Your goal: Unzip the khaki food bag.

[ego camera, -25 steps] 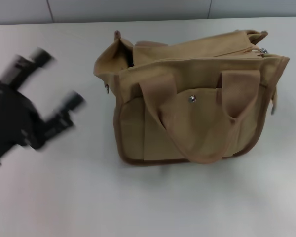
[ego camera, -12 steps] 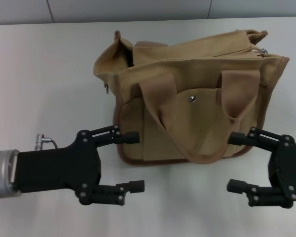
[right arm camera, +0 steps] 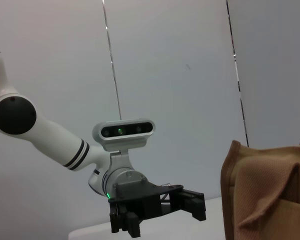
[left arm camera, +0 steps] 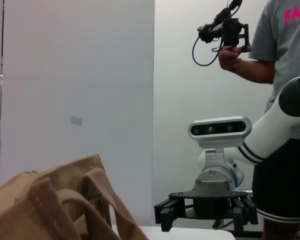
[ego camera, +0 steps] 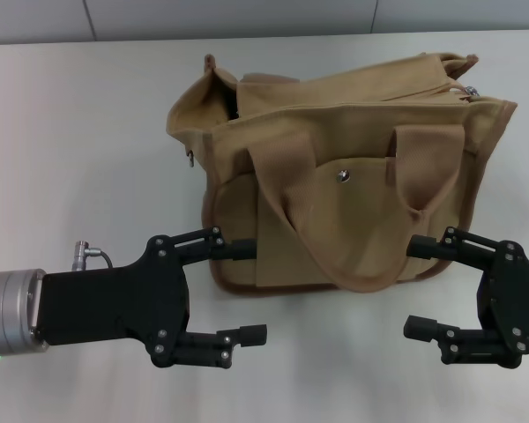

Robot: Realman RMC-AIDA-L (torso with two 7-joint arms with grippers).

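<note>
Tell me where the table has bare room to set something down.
Bare table lies left of the khaki food bag. The near edge is crowded: the left gripper and right gripper, both open, flank the bag's front.

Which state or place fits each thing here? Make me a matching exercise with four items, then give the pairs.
Column one:
1. tan canvas food bag
2. black left gripper
3. black right gripper
4. silver snap button

Column two:
A. open, near the bag's lower right corner
B. on the bag's front pocket, between the two webbing handles
C. standing on the white table, front pocket facing the robot
D. open, upper finger at the bag's lower left corner

Pairs: 1-C, 2-D, 3-A, 4-B
</note>
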